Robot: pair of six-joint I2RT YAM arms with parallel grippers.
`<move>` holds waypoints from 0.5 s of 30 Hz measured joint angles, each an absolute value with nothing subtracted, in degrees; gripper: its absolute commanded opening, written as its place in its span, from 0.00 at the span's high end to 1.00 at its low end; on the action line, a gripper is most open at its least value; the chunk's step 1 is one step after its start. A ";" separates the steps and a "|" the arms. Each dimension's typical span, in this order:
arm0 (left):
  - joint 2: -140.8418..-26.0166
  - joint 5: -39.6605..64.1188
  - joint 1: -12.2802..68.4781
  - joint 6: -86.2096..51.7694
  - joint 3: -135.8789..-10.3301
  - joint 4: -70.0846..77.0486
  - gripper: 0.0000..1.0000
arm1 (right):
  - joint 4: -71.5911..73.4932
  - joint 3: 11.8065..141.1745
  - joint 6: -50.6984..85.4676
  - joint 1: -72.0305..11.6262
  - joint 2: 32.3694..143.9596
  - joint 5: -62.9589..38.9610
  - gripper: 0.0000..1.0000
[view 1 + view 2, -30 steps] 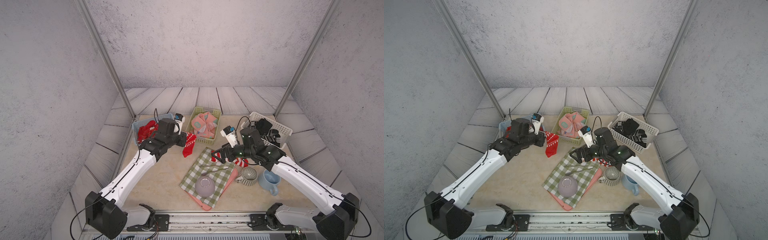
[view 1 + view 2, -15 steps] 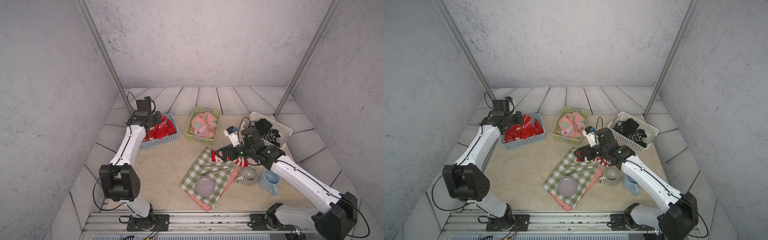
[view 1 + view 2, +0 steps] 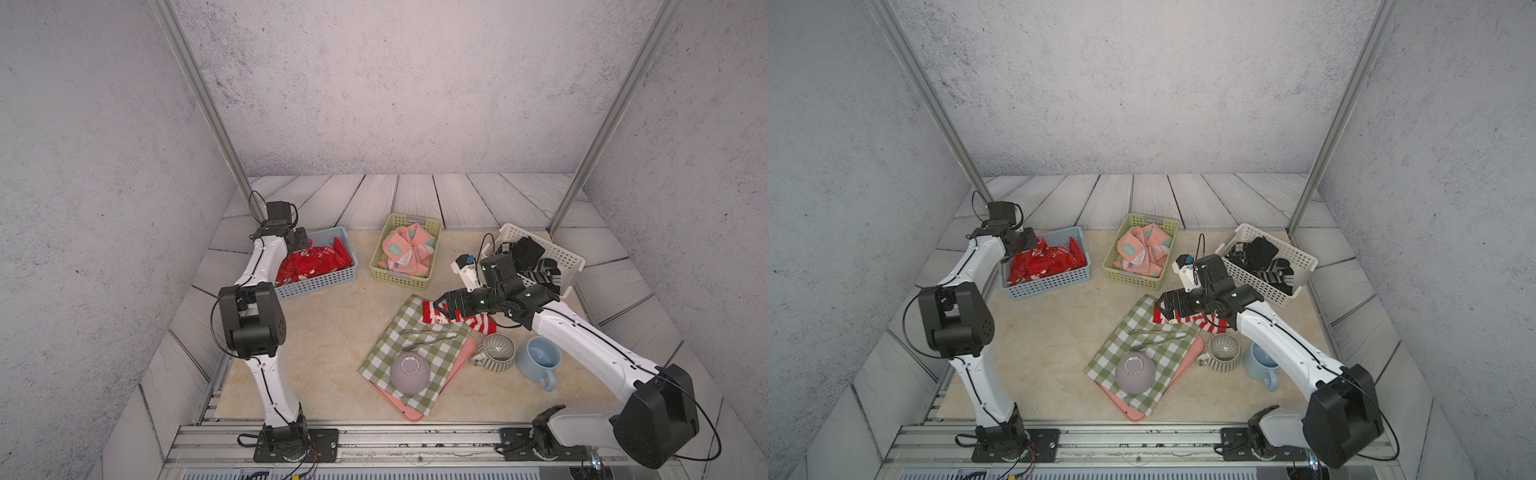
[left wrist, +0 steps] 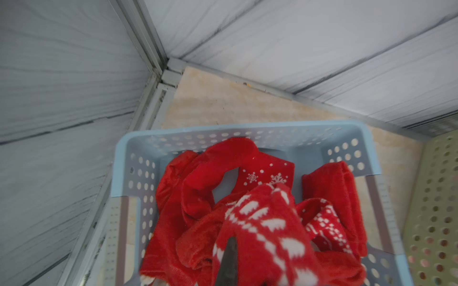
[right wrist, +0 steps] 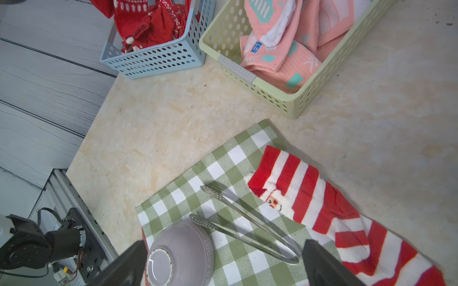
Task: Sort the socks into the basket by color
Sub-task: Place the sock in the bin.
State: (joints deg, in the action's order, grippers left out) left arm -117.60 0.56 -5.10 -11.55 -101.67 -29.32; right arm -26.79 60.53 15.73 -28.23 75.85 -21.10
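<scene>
Left gripper (image 3: 300, 245) was clenched on a red sock (image 4: 262, 230) over the blue basket (image 4: 124, 158); judged best to let go well inside the rim. Right gripper (image 3: 444, 303) stood spread above the striped sock (image 5: 309, 195), which lay partly on the cloth (image 5: 173, 195); it should pinch the sock alone, missing cloth and tongs (image 5: 247, 222).

The widest free room is the bare tabletop (image 3: 328, 332) from the centre out to 8 o'clock, walled at 9 o'clock by the left arm (image 3: 253, 328). From 10 to 2 o'clock the blue basket (image 3: 320, 283), green basket (image 3: 401, 280) and white basket (image 3: 571, 266) line the far edge, and the left gripper (image 3: 302, 246), clamped on a red sock (image 4: 262, 227), hangs over the blue one. From 3 to 6 o'clock the way is crowded by the checked cloth (image 3: 409, 316) with its bowl (image 3: 409, 372) and tongs (image 3: 432, 336), the striped mug (image 3: 496, 353), the blue mug (image 3: 540, 359), and the right arm (image 3: 582, 337) stretched low across them.
</scene>
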 measured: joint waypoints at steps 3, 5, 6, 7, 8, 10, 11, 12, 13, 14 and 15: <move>-121.40 0.36 -5.13 -12.01 -101.75 -30.65 0.99 | -26.76 60.53 15.68 -27.90 76.07 -21.34 0.01; -123.87 0.27 -5.13 -12.36 -102.41 -31.83 0.98 | -26.63 60.53 15.68 -27.66 76.07 -21.52 0.01; -124.75 0.23 -5.15 -12.53 -102.78 -32.21 0.97 | -26.63 60.53 15.68 -27.59 76.07 -21.54 0.01; -125.47 0.21 -5.15 -12.78 -103.18 -32.60 0.94 | -26.57 60.53 15.68 -27.53 76.07 -21.56 0.01; -125.89 0.21 -5.15 -12.91 -103.61 -33.06 0.91 | -26.50 60.53 15.68 -27.46 76.07 -21.65 0.01; -126.04 0.27 -5.15 -13.08 -103.92 -33.58 0.79 | -26.35 60.53 15.68 -27.38 76.07 -21.93 0.01; -125.97 0.25 -5.15 -13.26 -104.07 -33.80 0.75 | -26.33 60.53 15.70 -27.33 76.07 -22.00 0.01; -125.82 0.23 -5.15 -13.41 -104.09 -33.85 0.70 | -26.30 60.51 15.73 -27.33 76.07 -22.06 0.01; -125.62 0.23 -5.15 -13.43 -104.07 -33.98 0.64 | -26.17 60.45 15.77 -27.33 76.07 -22.15 0.01; -125.36 0.21 -5.15 -13.47 -103.96 -34.02 0.58 | -26.11 60.38 15.79 -27.31 76.07 -22.20 0.01; -124.90 0.19 -5.15 -13.50 -103.70 -34.04 0.53 | -26.09 60.34 15.81 -27.31 76.07 -22.31 0.01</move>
